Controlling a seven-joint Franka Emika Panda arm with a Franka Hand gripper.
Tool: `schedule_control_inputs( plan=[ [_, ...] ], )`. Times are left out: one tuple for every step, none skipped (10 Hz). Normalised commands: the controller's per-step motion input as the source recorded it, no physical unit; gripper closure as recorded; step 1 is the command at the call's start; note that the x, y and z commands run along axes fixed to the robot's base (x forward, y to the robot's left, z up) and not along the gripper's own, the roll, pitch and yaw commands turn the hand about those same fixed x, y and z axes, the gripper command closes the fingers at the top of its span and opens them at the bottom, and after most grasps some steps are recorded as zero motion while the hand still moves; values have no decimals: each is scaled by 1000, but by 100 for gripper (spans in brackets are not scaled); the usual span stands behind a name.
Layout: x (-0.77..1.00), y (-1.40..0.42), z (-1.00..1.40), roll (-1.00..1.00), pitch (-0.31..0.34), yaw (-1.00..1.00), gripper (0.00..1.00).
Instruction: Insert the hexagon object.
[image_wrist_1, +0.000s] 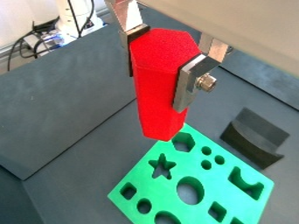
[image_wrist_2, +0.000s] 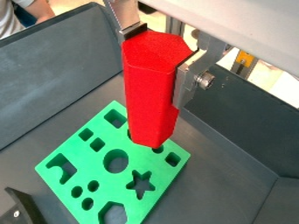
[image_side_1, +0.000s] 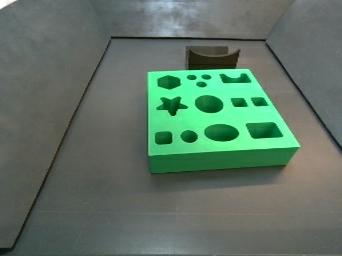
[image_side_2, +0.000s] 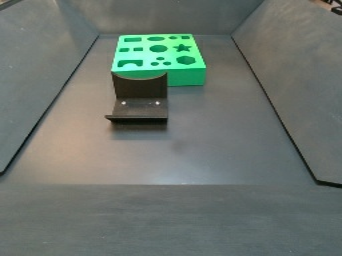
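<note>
My gripper (image_wrist_1: 162, 63) is shut on the hexagon object (image_wrist_1: 158, 83), a tall bright red prism, and holds it upright above the green block (image_wrist_1: 198, 184). Both wrist views show this; the gripper (image_wrist_2: 155, 59) clamps the red peg (image_wrist_2: 149, 87) near its top, with one finger (image_wrist_1: 191, 80) on a flat side. The peg's lower end hangs over the block's edge (image_wrist_2: 111, 166) without touching it. In both side views the green block with shaped holes (image_side_1: 214, 118) (image_side_2: 158, 56) lies on the floor; the gripper and the peg are out of view there.
A dark grey curved piece (image_side_1: 210, 53) stands right behind the green block; it also shows in a side view (image_side_2: 138, 105) and in a wrist view (image_wrist_1: 257, 134). Dark sloping walls (image_side_1: 67, 90) ring the grey floor (image_side_2: 174, 190).
</note>
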Motion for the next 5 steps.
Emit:
schedule_control_inputs(
  plan=[
    [31,414,-971,-61,-89,306,100],
    [74,354,-917,-73,-111,334,100],
    [177,340,-949,-86,-74,366,100],
    [120,371,-937,-71,-106,351,100],
    [60,426,-863,-1,-181,369,100]
  ],
)
